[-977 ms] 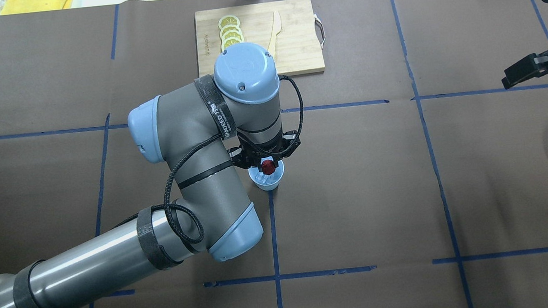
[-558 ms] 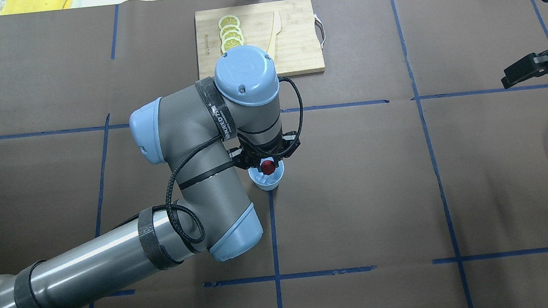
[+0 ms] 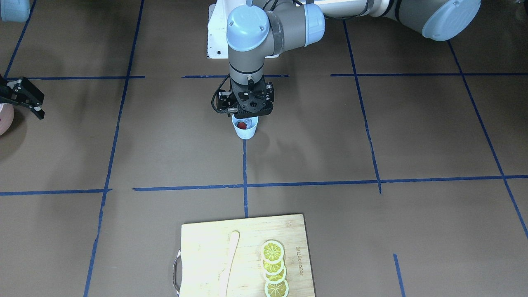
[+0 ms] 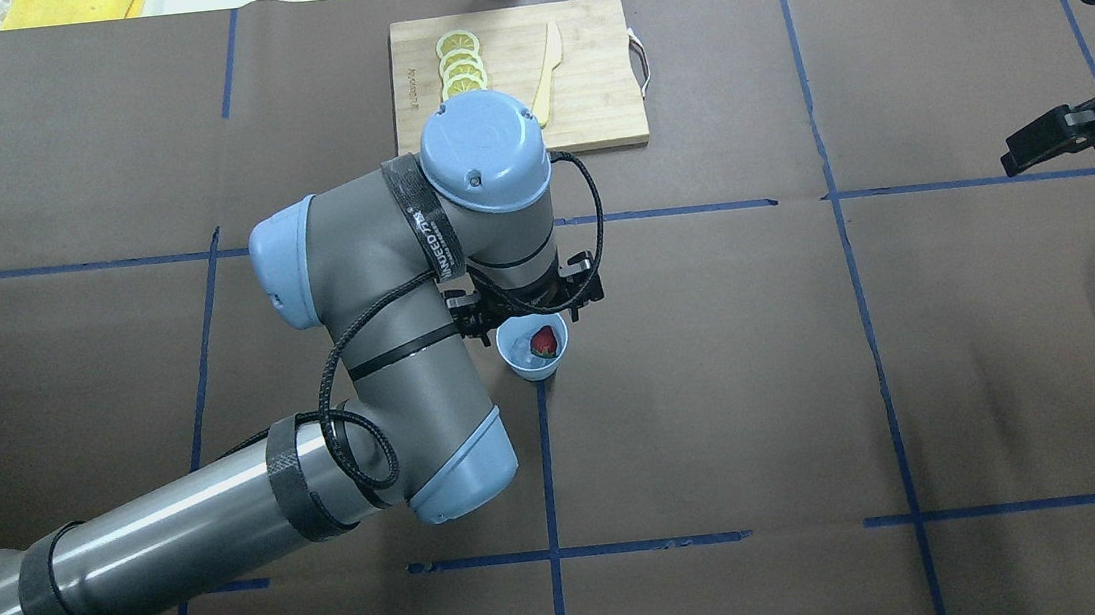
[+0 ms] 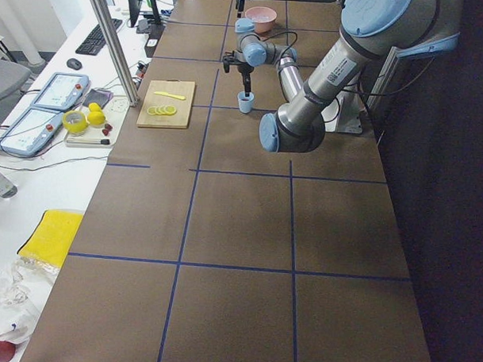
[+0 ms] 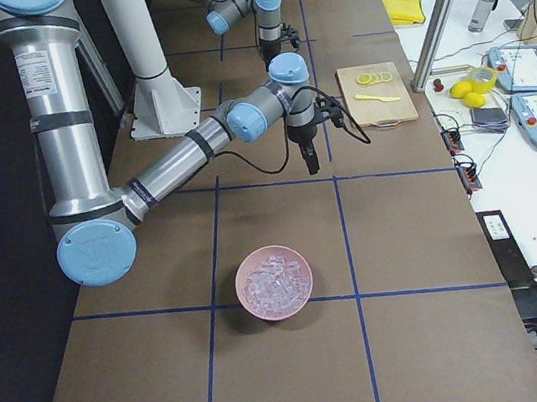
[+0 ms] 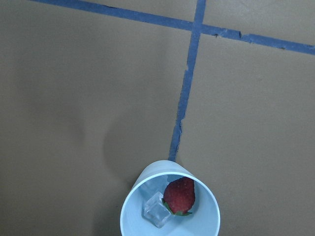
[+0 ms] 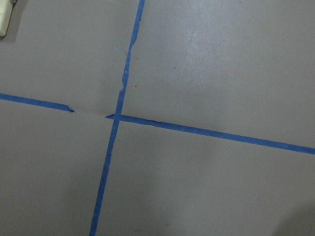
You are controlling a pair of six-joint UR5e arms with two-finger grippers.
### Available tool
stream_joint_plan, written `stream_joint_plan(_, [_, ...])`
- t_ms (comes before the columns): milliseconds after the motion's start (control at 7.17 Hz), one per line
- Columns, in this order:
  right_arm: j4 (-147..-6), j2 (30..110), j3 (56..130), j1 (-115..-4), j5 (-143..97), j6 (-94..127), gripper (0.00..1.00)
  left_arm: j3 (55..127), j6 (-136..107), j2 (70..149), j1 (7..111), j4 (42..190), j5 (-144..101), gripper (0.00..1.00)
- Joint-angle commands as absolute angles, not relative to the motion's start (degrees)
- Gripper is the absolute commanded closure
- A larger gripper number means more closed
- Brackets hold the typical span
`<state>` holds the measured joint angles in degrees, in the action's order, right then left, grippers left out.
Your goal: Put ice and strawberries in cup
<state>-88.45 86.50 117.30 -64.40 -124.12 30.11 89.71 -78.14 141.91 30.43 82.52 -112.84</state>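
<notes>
The strawberry (image 7: 179,195), pinched over the cup (image 7: 129,209) a second ago, now lies inside it beside an ice cube (image 7: 157,212). The left gripper (image 3: 246,114) hangs just above, jaws parted and empty. With both ingredients in, the task looks about done; the right gripper (image 3: 40,108) waits well apart, spread and empty.

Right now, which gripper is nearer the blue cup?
Left. The left gripper hangs just over the cup; the right gripper is far off.

Overhead and close, downward left-wrist views share the cup (image 4: 518,356).
</notes>
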Motion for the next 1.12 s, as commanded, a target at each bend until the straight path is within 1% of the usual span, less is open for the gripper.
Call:
stream_joint_plan(0, [-88.4,86.9,116.2,-66.5,-125.3,26.9,0.00,99.5,-70.0,134.9,33.7,77.8,-113.2,0.00])
stream_joint_plan(140, [-88.3,87.4,114.5,-69.1,-127.7,23.9,0.00,104.7,-64.4,131.3,36.4,73.4,-113.3,0.00])
stream_joint_plan(279, [-88.4,88.8,111.7,-73.3,-130.0,16.5,0.00,110.3,-57.9,127.0,39.3,69.5,-113.3,0.00])
stream_joint_plan(419, [-88.4,88.9,106.9,-78.4,-134.2,9.7,0.00,115.8,-51.0,122.2,42.5,66.7,-113.4,0.00])
stream_joint_plan(558, [-87.6,88.7,101.2,-82.8,-137.4,3.6,0.00,119.6,-45.2,118.4,46.2,64.3,-113.6,0.00])
stream_joint_plan(837, [-84.6,88.4,91.8,-88.8,-138.4,-3.9,0.00,120.5,-31.6,112.3,56.4,62.0,-121.2,0.00])
stream_joint_plan(977, [-84.5,88.9,89.1,-92.3,-140.2,-5.1,0.00,120.1,-25.5,109.0,61.4,62.0,-124.5,0.00])
